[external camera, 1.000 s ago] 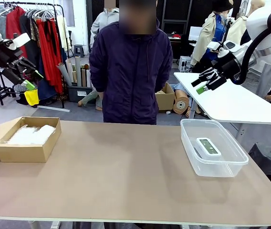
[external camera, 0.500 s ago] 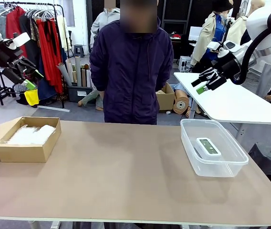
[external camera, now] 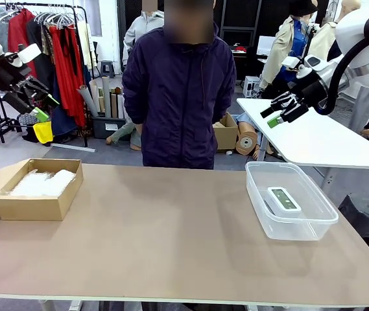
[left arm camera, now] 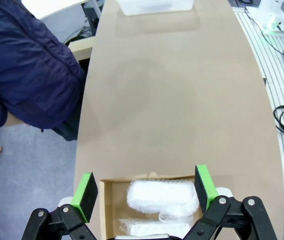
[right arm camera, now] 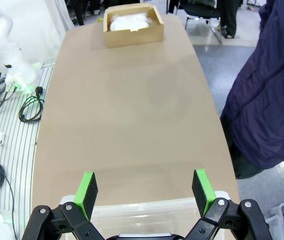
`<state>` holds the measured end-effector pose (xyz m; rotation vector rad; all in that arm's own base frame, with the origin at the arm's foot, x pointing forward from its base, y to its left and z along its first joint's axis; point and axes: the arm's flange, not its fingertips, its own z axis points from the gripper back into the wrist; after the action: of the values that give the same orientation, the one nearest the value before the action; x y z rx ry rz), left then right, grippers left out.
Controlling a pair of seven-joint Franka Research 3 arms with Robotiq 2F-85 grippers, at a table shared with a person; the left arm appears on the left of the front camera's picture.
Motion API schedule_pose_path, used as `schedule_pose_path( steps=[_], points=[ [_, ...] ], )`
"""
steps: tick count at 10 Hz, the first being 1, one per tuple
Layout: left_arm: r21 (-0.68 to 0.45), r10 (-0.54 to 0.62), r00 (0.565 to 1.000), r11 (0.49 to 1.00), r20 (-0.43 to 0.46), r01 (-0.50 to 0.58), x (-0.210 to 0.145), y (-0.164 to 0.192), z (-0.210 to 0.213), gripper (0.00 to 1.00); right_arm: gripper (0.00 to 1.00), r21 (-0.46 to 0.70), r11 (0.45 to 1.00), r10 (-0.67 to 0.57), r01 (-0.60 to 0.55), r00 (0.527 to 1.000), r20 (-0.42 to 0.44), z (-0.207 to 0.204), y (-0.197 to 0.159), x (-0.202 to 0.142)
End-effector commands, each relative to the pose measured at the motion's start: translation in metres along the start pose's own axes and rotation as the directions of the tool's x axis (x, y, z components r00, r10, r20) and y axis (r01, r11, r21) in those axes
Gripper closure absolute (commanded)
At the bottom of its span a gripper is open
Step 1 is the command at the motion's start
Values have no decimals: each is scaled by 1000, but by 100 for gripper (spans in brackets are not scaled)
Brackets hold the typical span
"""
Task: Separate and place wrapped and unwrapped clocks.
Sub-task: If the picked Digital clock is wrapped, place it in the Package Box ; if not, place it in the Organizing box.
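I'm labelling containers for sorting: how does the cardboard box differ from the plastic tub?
The cardboard box is opaque brown and holds white wrapped bundles; the plastic tub is clear and holds one bare clock. The box sits at the table's left end, the tub at its right. Both are open-topped.

Two wrapped clocks (left arm camera: 162, 196) (left arm camera: 142, 227) lay in one cardboard box (external camera: 38, 206) (the lower bundle partly cut off in the left wrist view). One bare clock (external camera: 283, 198) sat in one clear tub (external camera: 292, 223). One person (external camera: 179, 97) stood behind the worktop (external camera: 165, 246).
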<state>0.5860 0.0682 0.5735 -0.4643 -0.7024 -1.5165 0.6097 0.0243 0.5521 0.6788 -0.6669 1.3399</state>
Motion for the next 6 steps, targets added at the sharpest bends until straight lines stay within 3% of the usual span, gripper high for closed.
schedule_pose_path(
  steps=[1,6],
  points=[
    [-6,-4,1000,1000,2,4,0,-1,0,0,0,1,1000,5,-5,1000,-1,0,3,2],
    [-6,-4,1000,1000,2,4,0,-1,0,0,0,1,1000,5,-5,1000,-1,0,3,2]
  ],
)
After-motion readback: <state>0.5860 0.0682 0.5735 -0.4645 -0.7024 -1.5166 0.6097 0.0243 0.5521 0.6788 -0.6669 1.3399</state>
